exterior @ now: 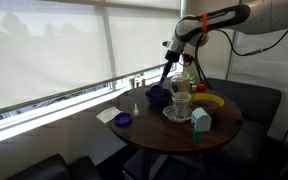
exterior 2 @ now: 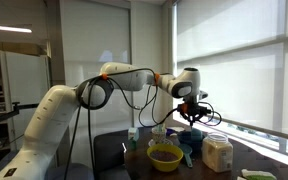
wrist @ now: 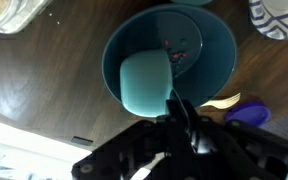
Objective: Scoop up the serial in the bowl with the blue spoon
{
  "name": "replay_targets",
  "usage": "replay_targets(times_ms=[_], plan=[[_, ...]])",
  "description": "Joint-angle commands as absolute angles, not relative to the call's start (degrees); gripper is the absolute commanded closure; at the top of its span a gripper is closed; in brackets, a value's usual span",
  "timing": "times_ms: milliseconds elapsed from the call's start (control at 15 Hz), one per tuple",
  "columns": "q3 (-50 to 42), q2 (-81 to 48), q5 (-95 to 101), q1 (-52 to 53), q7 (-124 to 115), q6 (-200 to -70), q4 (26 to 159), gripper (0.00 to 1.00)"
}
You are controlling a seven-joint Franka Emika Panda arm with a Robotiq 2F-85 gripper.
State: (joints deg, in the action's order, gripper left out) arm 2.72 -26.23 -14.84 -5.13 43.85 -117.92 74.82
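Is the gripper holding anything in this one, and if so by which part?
Yes. The gripper holds the blue spoon by its handle, away from the scoop, with the jaws shut on it. The scoop is over a blue bowl.

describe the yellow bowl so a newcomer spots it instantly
Start at the round dark table beside the shaded window. Among the dishes on it, the yellow bowl sits near the white mug. It is the only bright yellow piece, wider and shallower than the dark blue bowl.
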Motion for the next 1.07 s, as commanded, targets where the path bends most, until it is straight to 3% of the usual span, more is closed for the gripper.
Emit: replay_targets(times_ms=[0, 867, 1000], plan=[[3.05, -21.33, -6.92, -3.4, 47.03, -121.71, 79.89, 0.98], [1.54, -12.28, 26.34, 4.72, 42.99, -143.1, 92.8, 0.98], [4.37, -9.83, 13.25, 0.9, 45.75, -137.33, 92.49, 0.98]])
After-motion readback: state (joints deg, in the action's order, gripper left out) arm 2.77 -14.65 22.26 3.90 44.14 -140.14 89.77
